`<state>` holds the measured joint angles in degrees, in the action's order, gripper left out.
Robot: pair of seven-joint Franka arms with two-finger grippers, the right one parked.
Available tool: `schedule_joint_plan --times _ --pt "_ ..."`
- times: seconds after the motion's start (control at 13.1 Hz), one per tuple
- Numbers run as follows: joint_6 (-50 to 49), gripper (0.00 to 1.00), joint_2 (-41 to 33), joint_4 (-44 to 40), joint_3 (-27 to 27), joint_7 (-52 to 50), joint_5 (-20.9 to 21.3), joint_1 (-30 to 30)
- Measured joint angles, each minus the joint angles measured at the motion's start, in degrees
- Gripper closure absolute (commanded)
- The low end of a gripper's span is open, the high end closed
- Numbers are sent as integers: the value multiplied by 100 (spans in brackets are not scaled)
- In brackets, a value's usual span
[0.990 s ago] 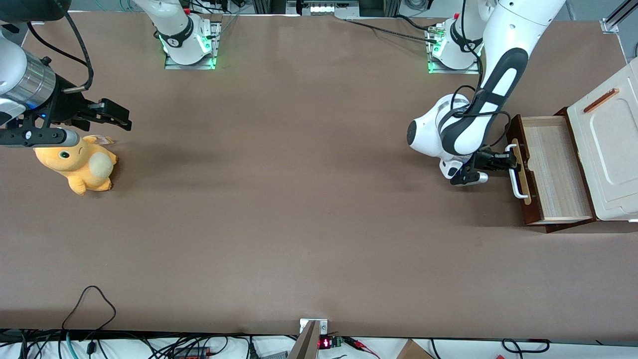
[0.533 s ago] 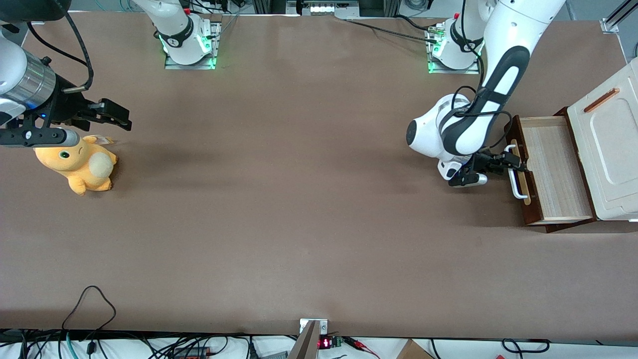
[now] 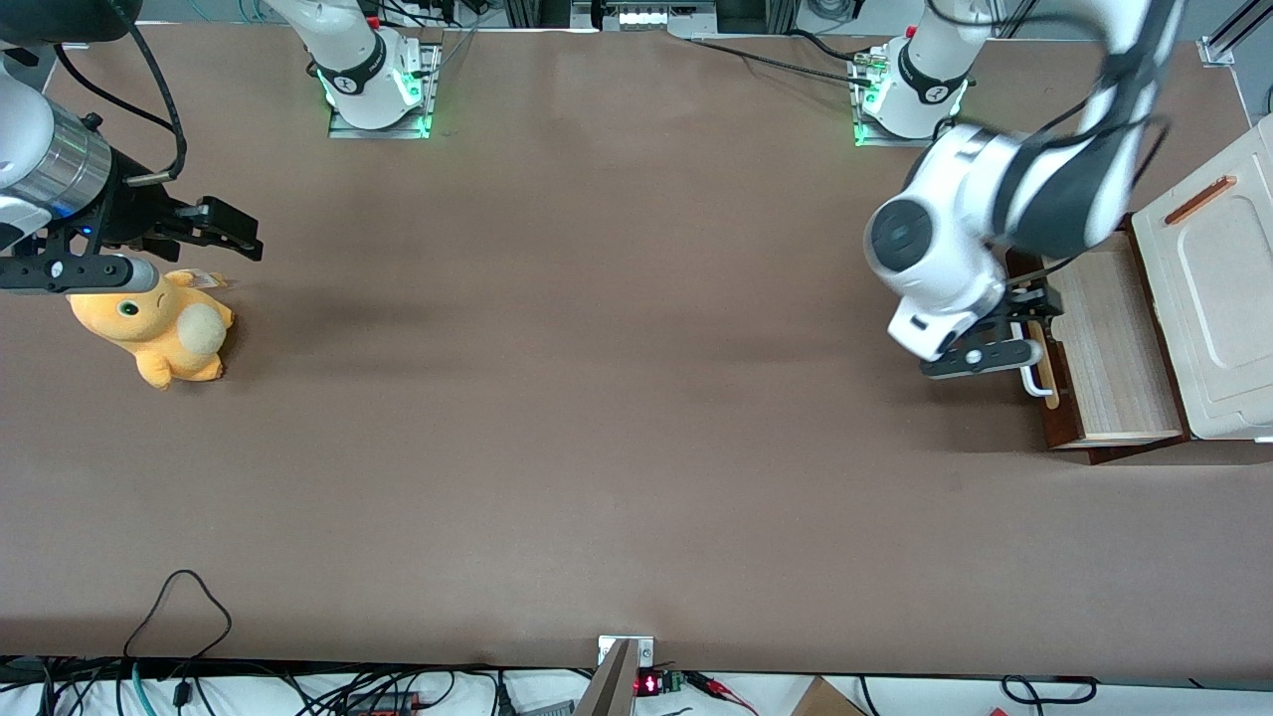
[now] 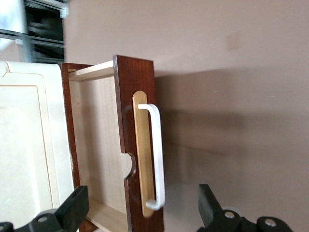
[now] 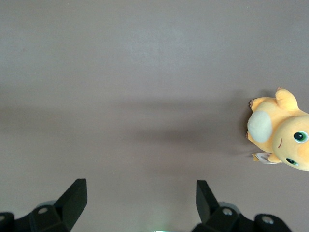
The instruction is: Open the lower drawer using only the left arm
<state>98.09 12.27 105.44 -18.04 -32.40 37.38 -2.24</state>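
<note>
One lower drawer (image 3: 1112,348) stands pulled out from under the cream-white cabinet top (image 3: 1215,298) at the working arm's end of the counter (image 3: 597,398), its light wood inside exposed. Its white bar handle (image 4: 155,154) runs along the dark front, free of any grip. The left arm (image 3: 1004,214) hangs above the drawer's front edge; its tool (image 4: 140,217) is spread wide, holding nothing, apart from the handle. Bare brown counter stretches toward the parked arm's end, where an orange plush toy (image 3: 154,328) lies.

Robotics lab: bolted arm bases (image 3: 376,85), tangled cables (image 3: 298,691).
</note>
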Motion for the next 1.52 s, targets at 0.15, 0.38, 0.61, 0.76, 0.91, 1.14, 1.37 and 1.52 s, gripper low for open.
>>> schedule_joint_plan --times 0.15,0.38,0.61,0.76,0.91,1.14,1.37,1.52 --pt "-27 0 -330 -379 79 565 -919 98" --pt "-440 0 -680 -1039 459 1279 -2515 276" --pt "-693 0 -881 -1359 1078 2290 -3377 375" --pt "-697 0 -985 -1374 1508 3012 -3824 392" --pt "-699 0 -1054 -1374 1664 3399 -3936 425" --pt "-699 0 -1074 -1374 1636 3420 -3948 413" --pt "-699 0 -1077 -1378 1629 3420 -3948 410" --pt "-699 0 -1078 -1385 1628 3420 -3948 410"
